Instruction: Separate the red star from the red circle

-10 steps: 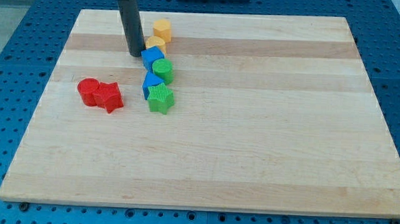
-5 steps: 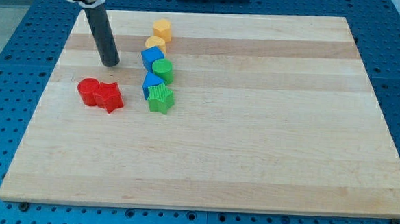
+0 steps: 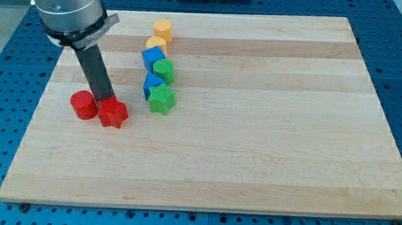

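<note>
The red star (image 3: 113, 113) lies near the board's left edge, with the red circle (image 3: 83, 105) just to its left, a narrow gap showing between them. My tip (image 3: 104, 100) sits at the far side of that gap, touching or nearly touching both, placed to wedge them apart. It is a bare rod, holding nothing. To the right stands a far-running column: green star (image 3: 161, 98), blue block (image 3: 151, 83), green cylinder (image 3: 164, 71), another blue block (image 3: 152, 57) and two yellow blocks (image 3: 163, 30).
</note>
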Available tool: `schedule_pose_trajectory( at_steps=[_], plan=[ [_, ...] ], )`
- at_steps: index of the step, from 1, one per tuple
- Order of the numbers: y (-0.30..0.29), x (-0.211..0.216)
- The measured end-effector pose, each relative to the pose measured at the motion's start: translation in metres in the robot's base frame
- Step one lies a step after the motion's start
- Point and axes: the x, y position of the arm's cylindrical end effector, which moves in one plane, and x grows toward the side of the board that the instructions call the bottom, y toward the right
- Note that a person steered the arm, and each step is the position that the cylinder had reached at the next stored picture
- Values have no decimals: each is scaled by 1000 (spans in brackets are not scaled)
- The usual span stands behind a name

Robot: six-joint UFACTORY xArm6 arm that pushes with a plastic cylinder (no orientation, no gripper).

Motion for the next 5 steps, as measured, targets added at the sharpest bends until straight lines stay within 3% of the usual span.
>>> schedule_pose_trajectory(
  at_steps=[2,3,5],
  plan=[
    [52,11],
    [48,8],
    [-29,-25]
  ],
)
